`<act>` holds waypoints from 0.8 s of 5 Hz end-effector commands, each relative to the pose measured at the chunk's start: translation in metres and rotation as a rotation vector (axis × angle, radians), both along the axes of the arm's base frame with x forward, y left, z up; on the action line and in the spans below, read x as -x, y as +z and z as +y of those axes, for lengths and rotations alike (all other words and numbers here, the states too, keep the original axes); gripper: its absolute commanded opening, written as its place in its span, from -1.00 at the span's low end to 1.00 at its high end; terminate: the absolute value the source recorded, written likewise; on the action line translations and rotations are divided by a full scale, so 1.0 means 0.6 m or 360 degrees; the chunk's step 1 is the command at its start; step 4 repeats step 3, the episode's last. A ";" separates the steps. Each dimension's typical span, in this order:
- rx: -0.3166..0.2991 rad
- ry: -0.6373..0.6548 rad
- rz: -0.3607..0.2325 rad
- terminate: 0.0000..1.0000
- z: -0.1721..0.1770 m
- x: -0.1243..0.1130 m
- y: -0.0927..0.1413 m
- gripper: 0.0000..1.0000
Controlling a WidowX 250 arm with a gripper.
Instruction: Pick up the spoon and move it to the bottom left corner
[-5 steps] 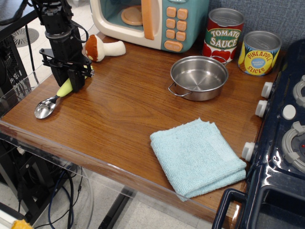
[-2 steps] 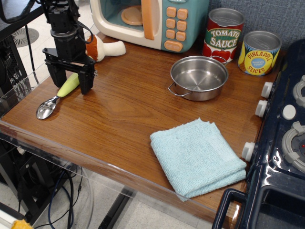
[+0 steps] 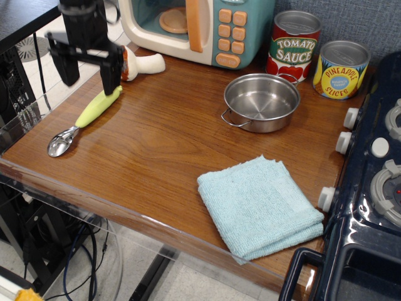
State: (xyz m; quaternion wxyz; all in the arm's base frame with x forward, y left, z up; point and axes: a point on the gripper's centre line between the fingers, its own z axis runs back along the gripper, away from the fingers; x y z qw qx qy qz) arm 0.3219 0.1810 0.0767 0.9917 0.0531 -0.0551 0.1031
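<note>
The spoon lies flat on the brown wood table, near its bottom left corner. Its silver bowl points to the front left and its yellow-green corn-cob handle points to the back right. My black gripper hangs open above the handle end. Its two fingers are spread wide and hold nothing. The spoon is free of the gripper.
A toy mushroom and a toy microwave stand behind the gripper. A steel pot, a tomato sauce can and a pineapple can are at the back right. A light blue cloth lies front right, beside a toy stove.
The gripper opened and let go of the spoon's handle, then rose straight up. The spoon settled flat on the table at the left.
</note>
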 end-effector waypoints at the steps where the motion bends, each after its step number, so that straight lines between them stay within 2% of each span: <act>1: -0.0057 -0.0053 -0.0200 -1.00 -0.018 0.017 0.069 1.00; 2: -0.0057 -0.0053 -0.0200 -1.00 -0.018 0.017 0.069 1.00; 3: -0.0057 -0.0053 -0.0200 1.00 -0.018 0.017 0.069 1.00; 4: -0.0057 -0.0053 -0.0200 1.00 -0.018 0.017 0.069 1.00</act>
